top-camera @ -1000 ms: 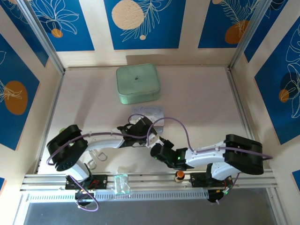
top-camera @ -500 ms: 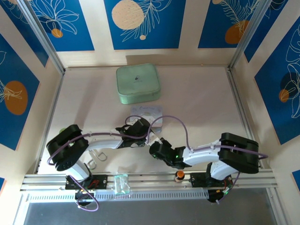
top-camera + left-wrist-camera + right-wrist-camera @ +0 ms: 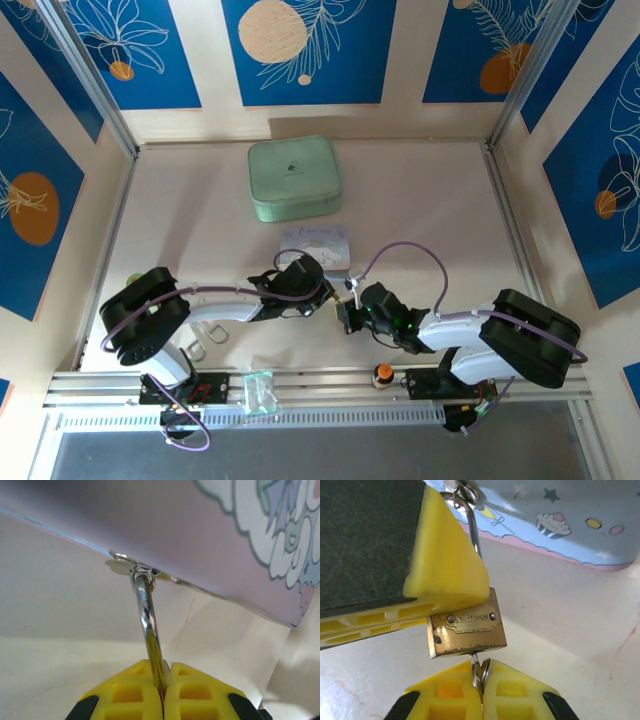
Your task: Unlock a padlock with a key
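So both arms are bunched up at the near side of the pale blue tin (image 3: 560, 515), and the setup makes sense once you look at the wrist views. The padlock (image 3: 466, 630) hangs off the tin's little hasp (image 3: 121, 560) by its shackle (image 3: 146, 610), so it'd just swing around if anything poked at it. That's why the left tool (image 3: 162, 672) is clenched on the shackle right above the brass body. Its 2 yellow pads are squeezed together with the silver bar between them, and in the right wrist view 1 of those pads sits against the top edge of the body. Basically it's acting as a vise. The right tool (image 3: 481, 680) is clamped on the key (image 3: 474, 659), coming at the body from the opposite end. The blade looks to be in the keyhole on the bottom face, with a small ring pinched in alongside it. How deep it's seated I can't tell, since the pads hide the head. The body looks to be off the surface (image 3: 560, 630), tilted a bit, held between the 2 tools. My read: insertion is about done and the twist is what's left. That'll want the right wrist rolling about the key's own axis while the left doesn't give, otherwise the whole lock just spins with it. The risk is the thin key slipping or bending in the pads, since it's a tiny grip.
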You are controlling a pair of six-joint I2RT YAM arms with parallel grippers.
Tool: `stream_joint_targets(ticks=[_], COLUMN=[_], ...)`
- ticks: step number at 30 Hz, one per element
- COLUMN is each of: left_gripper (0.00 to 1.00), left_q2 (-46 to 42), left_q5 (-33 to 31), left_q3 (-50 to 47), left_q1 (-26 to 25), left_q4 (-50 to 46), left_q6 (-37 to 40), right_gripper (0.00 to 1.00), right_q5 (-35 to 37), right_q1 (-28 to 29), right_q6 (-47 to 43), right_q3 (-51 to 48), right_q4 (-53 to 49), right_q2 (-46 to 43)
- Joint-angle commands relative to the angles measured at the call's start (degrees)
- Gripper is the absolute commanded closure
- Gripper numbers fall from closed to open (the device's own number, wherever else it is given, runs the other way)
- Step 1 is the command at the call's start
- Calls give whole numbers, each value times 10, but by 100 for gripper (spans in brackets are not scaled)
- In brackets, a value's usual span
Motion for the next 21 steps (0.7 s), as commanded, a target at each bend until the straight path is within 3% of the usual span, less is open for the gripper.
stream_joint_targets(ticks=[1, 5, 10, 21], left_gripper=[100, 96, 96, 100], left_q2=[-10, 5, 17, -19], left_q5=[5, -2, -6, -32], left_q3=[-9, -18, -41, -81], left_q1=[-4, -4, -6, -6], left_q4=[14, 8, 44, 80], left_q6=[9, 9, 0, 35], right_gripper=[100, 100, 100, 100], right_q5=[-57, -30, -75, -391], right_q1=[0, 9, -15, -158], right_q6=[16, 15, 55, 178], right_q3=[-2, 1, -12, -18], right_q4=[-14, -43, -23, 94], right_q2=[-17, -38, -45, 16])
